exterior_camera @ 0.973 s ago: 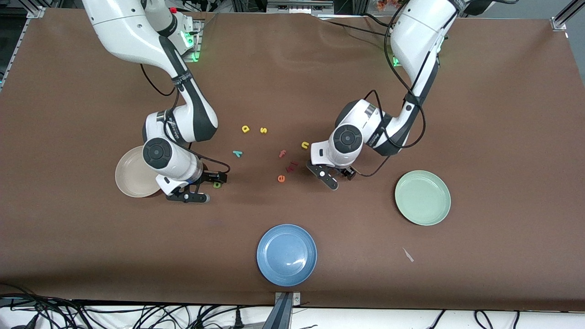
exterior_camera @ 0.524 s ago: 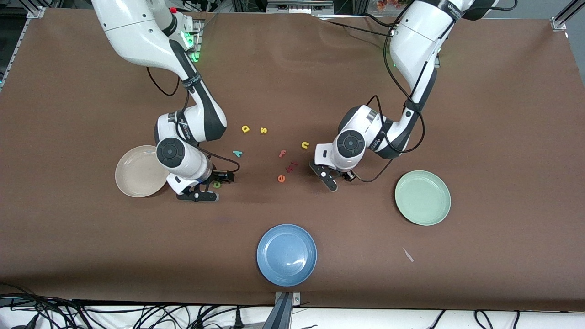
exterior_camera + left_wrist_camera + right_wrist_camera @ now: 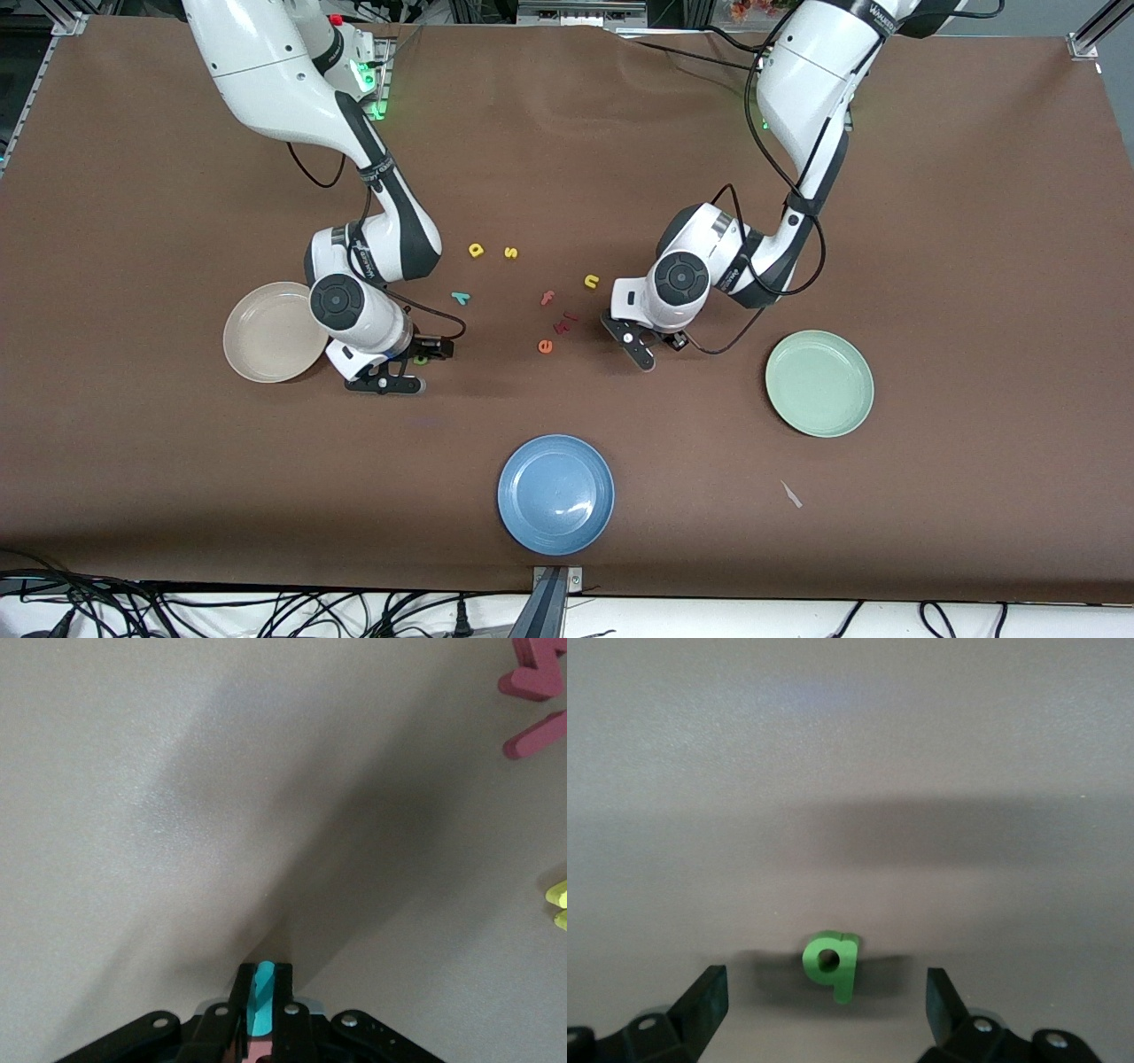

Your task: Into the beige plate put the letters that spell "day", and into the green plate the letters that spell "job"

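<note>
right wrist view shows the green d lying flat on the table, centred between the spread fingers of the right gripper, its stem running straight along the gripper's line of reach and so crosswise to the line on which the fingers close; a plain squeeze should catch it across its narrow width. in the front view that gripper hangs low over the d, just beside the beige plate, toward the right arm's end of the table, so this arm is the natural one to carry it there. the left gripper is clenched on the teal j, a thin strip standing on edge between its fingers, near the salmon letters. the green plate lies toward the left arm's end of the table, empty so far.
</note>
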